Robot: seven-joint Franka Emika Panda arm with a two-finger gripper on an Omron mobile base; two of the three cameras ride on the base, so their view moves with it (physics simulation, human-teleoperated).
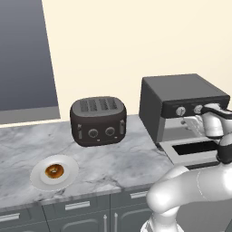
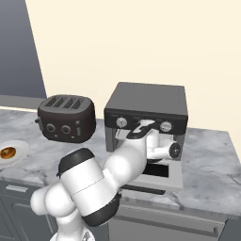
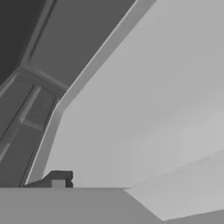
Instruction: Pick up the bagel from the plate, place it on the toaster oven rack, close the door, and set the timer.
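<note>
A bagel (image 1: 54,171) lies on a white plate (image 1: 68,177) on the marble worktop (image 1: 118,158), left of a dark four-slot toaster (image 1: 98,120). Right of the toaster stands the toaster oven (image 1: 181,106), its door (image 1: 195,150) folded down open. The robot's hand reaches into the oven mouth; whether its jaws are open cannot be told.
</note>
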